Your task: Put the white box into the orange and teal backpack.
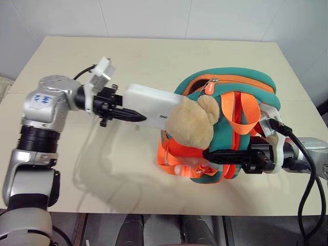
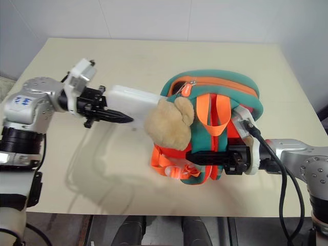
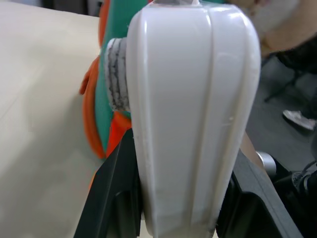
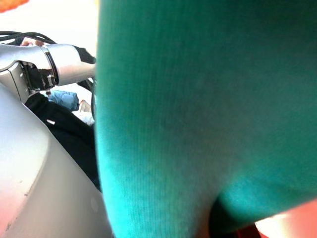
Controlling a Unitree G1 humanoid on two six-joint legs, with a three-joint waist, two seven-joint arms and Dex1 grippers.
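Note:
The white box [image 1: 151,105] hangs above the table, pinched at its end between the black fingers [image 3: 116,198] of my left gripper [image 1: 136,114], which is shut on it. Its far end reaches the tan plush toy [image 1: 192,125] on the orange and teal backpack [image 1: 230,87], beside the zipped top edge. The backpack stands upright at the table's right. My right gripper [image 1: 215,156] lies level across its lower front, shut on teal fabric [image 4: 198,124] of the backpack.
The beige table [image 1: 128,56] has bare surface behind and to the left of the backpack. Orange webbing straps [image 1: 177,161] hang loose at the backpack's lower front. A black cable [image 1: 307,169] loops off my right wrist near the table's right edge.

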